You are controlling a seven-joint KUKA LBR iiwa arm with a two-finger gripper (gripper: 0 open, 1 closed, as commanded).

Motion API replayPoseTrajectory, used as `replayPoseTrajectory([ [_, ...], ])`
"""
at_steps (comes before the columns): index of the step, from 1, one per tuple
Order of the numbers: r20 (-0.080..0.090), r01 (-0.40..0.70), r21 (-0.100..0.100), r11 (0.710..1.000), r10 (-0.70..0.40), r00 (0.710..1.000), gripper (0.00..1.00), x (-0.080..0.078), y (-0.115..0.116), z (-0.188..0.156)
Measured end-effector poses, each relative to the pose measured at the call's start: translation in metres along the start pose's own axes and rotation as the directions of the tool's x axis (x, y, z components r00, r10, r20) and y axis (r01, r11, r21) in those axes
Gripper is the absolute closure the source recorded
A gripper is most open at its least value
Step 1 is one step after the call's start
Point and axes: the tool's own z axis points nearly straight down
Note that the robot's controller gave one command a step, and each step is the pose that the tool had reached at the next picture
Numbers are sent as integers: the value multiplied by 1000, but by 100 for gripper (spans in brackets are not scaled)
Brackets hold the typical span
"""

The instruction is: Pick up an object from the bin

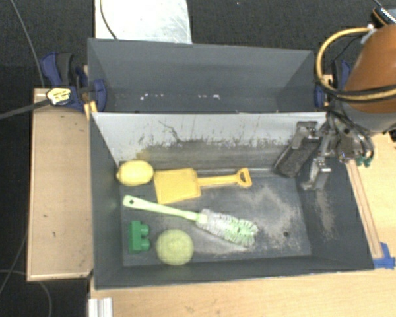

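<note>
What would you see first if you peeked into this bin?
The bright things bunched at the left of the bin jump out first: a lemon, a yellow shovel, a long brush with green-and-white bristles, a green block and a yellow-green ball. Over on the right, the robot's gripper hangs open above bare grey floor, holding nothing.

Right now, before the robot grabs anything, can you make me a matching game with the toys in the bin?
Things:
1 lemon
2 toy shovel
3 bottle brush
4 green block

Clues:
A near left corner, beside the yellow-green ball
B white and green bristles
C rounded, yellow, back left
D flat yellow blade, handle pointing right

Pairs: 1-C, 2-D, 3-B, 4-A
</note>
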Motion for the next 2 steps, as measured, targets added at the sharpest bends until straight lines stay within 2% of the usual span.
replayPoseTrajectory([
  [1,8,4,2,1000,-4,1000,0,-1,0,-5],
  [2,12,-7,0,1000,7,1000,0,25,85,161],
])
